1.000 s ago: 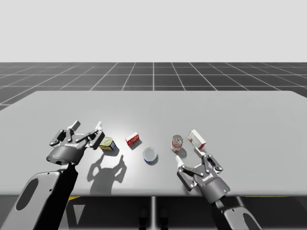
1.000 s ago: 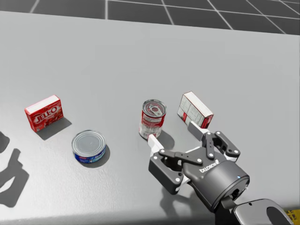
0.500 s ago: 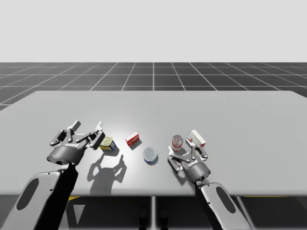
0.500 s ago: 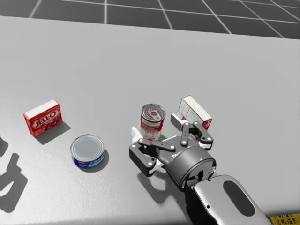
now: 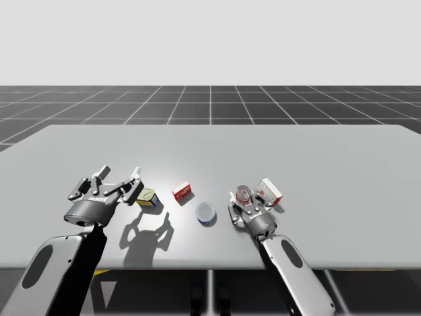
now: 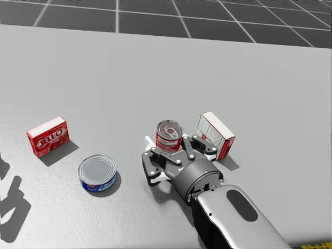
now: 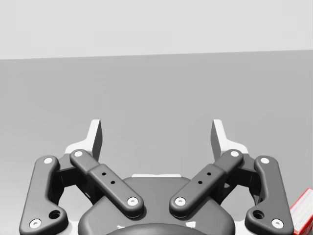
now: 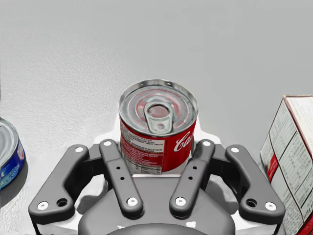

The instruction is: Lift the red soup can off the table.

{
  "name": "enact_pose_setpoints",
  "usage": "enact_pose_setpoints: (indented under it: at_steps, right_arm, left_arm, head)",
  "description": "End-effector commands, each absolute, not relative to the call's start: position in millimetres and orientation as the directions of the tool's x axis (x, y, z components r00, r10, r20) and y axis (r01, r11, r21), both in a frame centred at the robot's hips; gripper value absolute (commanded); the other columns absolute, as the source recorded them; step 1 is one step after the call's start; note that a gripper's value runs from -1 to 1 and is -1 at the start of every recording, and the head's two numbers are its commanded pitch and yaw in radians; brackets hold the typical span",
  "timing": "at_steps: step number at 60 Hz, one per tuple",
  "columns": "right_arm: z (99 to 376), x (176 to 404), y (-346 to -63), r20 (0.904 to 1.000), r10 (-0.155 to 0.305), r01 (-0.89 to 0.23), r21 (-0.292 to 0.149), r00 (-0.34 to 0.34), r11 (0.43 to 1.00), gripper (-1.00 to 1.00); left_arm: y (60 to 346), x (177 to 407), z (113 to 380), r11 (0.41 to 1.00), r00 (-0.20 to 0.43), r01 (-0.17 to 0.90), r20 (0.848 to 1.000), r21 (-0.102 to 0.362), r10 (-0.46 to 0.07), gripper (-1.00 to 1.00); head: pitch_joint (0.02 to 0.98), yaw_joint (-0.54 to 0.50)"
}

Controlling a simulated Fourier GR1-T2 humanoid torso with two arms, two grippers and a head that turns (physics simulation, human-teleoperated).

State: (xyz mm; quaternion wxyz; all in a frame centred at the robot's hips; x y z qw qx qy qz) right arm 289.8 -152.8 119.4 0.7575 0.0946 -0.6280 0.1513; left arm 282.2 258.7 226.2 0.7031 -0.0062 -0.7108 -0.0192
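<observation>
The red soup can (image 5: pixel 244 193) (image 6: pixel 169 136) (image 8: pixel 157 127) stands upright on the grey table (image 5: pixel 316 158), silver pull-tab lid facing up. My right gripper (image 5: pixel 245 201) (image 6: pixel 171 143) (image 8: pixel 156 141) lies low over the table with the can between its fingers, which press on the can's sides. Its white fingertips (image 6: pixel 150 141) show just beside the can's wall. Far to the left, my left gripper (image 5: pixel 119 172) (image 7: pixel 156 137) hovers open above the table with nothing between its fingers.
A white and red box (image 5: pixel 270 191) (image 6: pixel 216 135) (image 8: pixel 293 161) stands close to the can's right. A flat blue tin (image 5: pixel 206 213) (image 6: pixel 97 174) lies to its left, a red box (image 5: pixel 182 191) (image 6: pixel 48 136) beyond that. A yellow and blue can (image 5: pixel 146 197) sits by my left gripper.
My right gripper has moved forward to the red soup can and drawn its fingers in around it. My head has tilted slightly. The left arm has not moved.
</observation>
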Motion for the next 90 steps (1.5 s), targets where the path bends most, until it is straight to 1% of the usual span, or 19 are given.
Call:
enact_pose_setpoints:
  at_steps: [1,6,11,23,28,38,41,42,46,48,53,54,61,63,69,70,82,88,90]
  right_arm:
    - [111.6,290.5,-155.1,0.9757,0.096,-0.349,-0.022,0.197,0.937,1.00]
    - [109.5,291.4,-156.7,0.9763,0.101,-0.339,-0.031,0.191,0.940,1.00]
    - [109.1,291.7,-157.5,0.9768,0.097,-0.337,-0.028,0.191,0.941,1.00]
    - [108.7,291.6,-158.8,0.9790,0.097,-0.332,-0.033,0.179,0.943,1.00]
    - [108.0,291.1,-158.8,0.9795,0.100,-0.333,-0.037,0.175,0.942,1.00]
    - [106.8,290.0,-158.5,0.9802,0.104,-0.330,-0.043,0.168,0.943,1.00]
    - [108.3,289.7,-158.4,0.9820,0.096,-0.325,-0.039,0.163,0.945,1.00]
    - [109.0,289.3,-157.8,0.9837,0.084,-0.316,-0.030,0.159,0.948,1.00]
    - [113.7,287.7,-156.6,0.9874,0.083,-0.310,-0.038,0.135,0.950,1.00]
    - [120.3,285.2,-155.0,0.9902,0.070,-0.307,-0.030,0.121,0.951,1.00]
    - [133.1,279.7,-152.4,0.9941,0.068,-0.309,-0.039,0.084,0.950,1.00]
    - [140.0,276.2,-150.6,0.9954,0.061,-0.312,-0.035,0.073,0.949,1.00]
    - [158.1,265.9,-145.4,0.9975,0.056,-0.325,-0.039,0.042,0.945,1.00]
    - [168.0,261.2,-142.4,0.9983,0.057,-0.329,-0.048,0.016,0.943,1.00]
    - [186.2,253.3,-138.1,0.9987,0.048,-0.341,-0.051,-0.018,0.939,1.00]
    - [194.2,250.3,-136.5,0.9985,0.045,-0.344,-0.053,-0.032,0.938,1.00]
    - [231.0,236.9,-130.7,0.9938,0.038,-0.358,-0.073,-0.105,0.931,1.00]
    - [251.6,230.5,-128.4,0.9880,0.038,-0.356,-0.089,-0.150,0.930,1.00]
    - [261.5,228.9,-128.4,0.9842,0.038,-0.352,-0.098,-0.173,0.931,1.00]
  left_arm:
    - [258.7,282.2,226.1,0.999,-0.012,0.037,1.000,0.020,-0.019,-1.00]
    - [258.6,282.2,226.1,0.999,-0.012,0.038,1.000,0.019,-0.019,-1.00]
    - [258.5,282.3,226.0,0.999,-0.011,0.037,1.000,0.020,-0.020,-1.00]
    - [258.5,282.1,225.3,0.999,-0.009,0.036,1.000,0.022,-0.021,-1.00]
    - [258.5,281.8,225.0,0.999,-0.008,0.036,1.000,0.022,-0.022,-1.00]
    - [258.8,281.3,225.1,0.999,-0.009,0.036,1.000,0.019,-0.018,-1.00]
    - [258.7,281.0,225.3,0.999,-0.009,0.036,1.000,0.018,-0.017,-1.00]
    - [258.7,280.9,225.3,0.999,-0.009,0.035,1.000,0.018,-0.017,-1.00]
    - [258.7,280.8,225.3,0.999,-0.009,0.035,1.000,0.018,-0.018,-1.00]
    - [258.7,280.8,225.3,0.999,-0.009,0.035,1.000,0.018,-0.017,-1.00]
    - [258.6,280.9,225.4,0.999,-0.008,0.034,1.000,0.017,-0.017,-1.00]
    - [258.4,280.9,225.3,0.999,-0.008,0.034,1.000,0.017,-0.017,-1.00]
    - [258.2,280.9,225.2,0.999,-0.007,0.033,1.000,0.017,-0.017,-1.00]
    - [258.5,281.0,225.4,0.999,-0.008,0.033,1.000,0.016,-0.016,-1.00]
    - [259.9,281.3,225.9,0.999,-0.010,0.030,1.000,0.013,-0.013,-1.00]
    - [260.0,281.2,226.2,0.999,-0.011,0.030,1.000,0.013,-0.012,-1.00]
    - [261.6,281.1,227.3,1.000,-0.014,0.029,1.000,0.008,-0.008,-1.00]
    - [262.6,281.1,228.1,1.000,-0.017,0.028,1.000,0.006,-0.005,-1.00]
    - [262.9,280.9,228.6,1.000,-0.018,0.027,1.000,0.004,-0.004,-1.00]
  head:
    - [0.764,-0.20]
    - [0.748,-0.20]
    - [0.718,-0.20]
    - [0.559,-0.19]
    - [0.507,-0.19]
    - [0.455,-0.19]
    - [0.447,-0.19]
    - [0.448,-0.19]
    - [0.449,-0.19]
    - [0.451,-0.19]
    - [0.455,-0.19]
    - [0.457,-0.19]
    - [0.458,-0.19]
    - [0.458,-0.19]
    - [0.456,-0.19]
    - [0.456,-0.19]
    - [0.454,-0.19]
    - [0.452,-0.19]
    - [0.450,-0.19]
